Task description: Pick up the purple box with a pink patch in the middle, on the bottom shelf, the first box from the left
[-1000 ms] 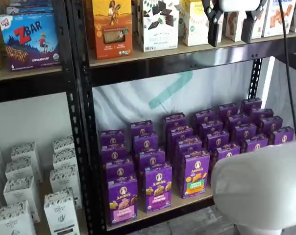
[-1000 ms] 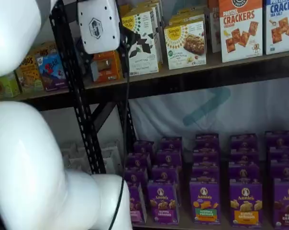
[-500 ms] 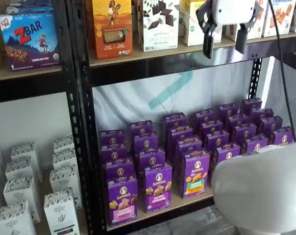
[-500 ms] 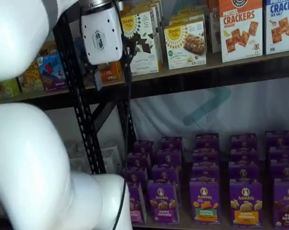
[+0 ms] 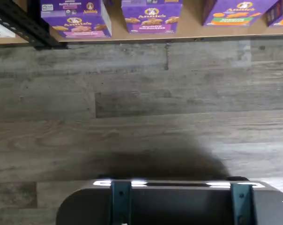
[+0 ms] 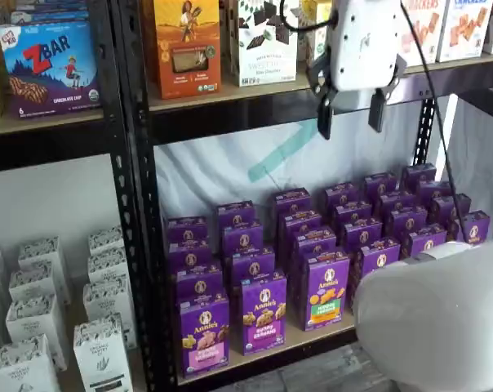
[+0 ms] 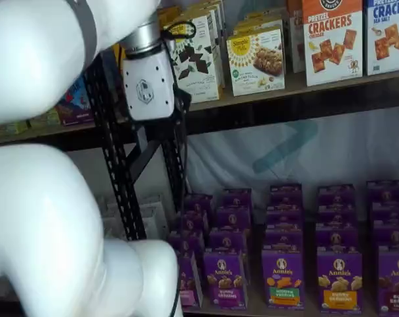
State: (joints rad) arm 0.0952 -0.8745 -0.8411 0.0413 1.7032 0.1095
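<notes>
The purple box (image 6: pixel 203 333) with a pink band stands at the front left corner of the bottom shelf (image 6: pixel 300 337), the first carton of its row. The wrist view shows it (image 5: pixel 77 19) at the shelf's edge beside the black upright. In a shelf view the white arm covers most of the box (image 7: pixel 187 285). My gripper (image 6: pixel 351 116) hangs high above the purple rows, level with the upper shelf's front edge. It is open, with a plain gap between its two black fingers and nothing in them. It is well up and to the right of the box.
Several more purple cartons fill the bottom shelf, among them a bunny grahams one (image 6: pixel 263 312) and one with an orange-and-green patch (image 6: pixel 326 290). A black perforated upright (image 6: pixel 136 204) borders the box's left. White cartons (image 6: pixel 34 327) stand further left. The arm's white body (image 6: pixel 434 318) fills the lower right.
The gripper has come down from the top edge and shifted left, and now hangs in front of the upper shelf's edge. Its fingers stay apart. The boxes have not moved.
</notes>
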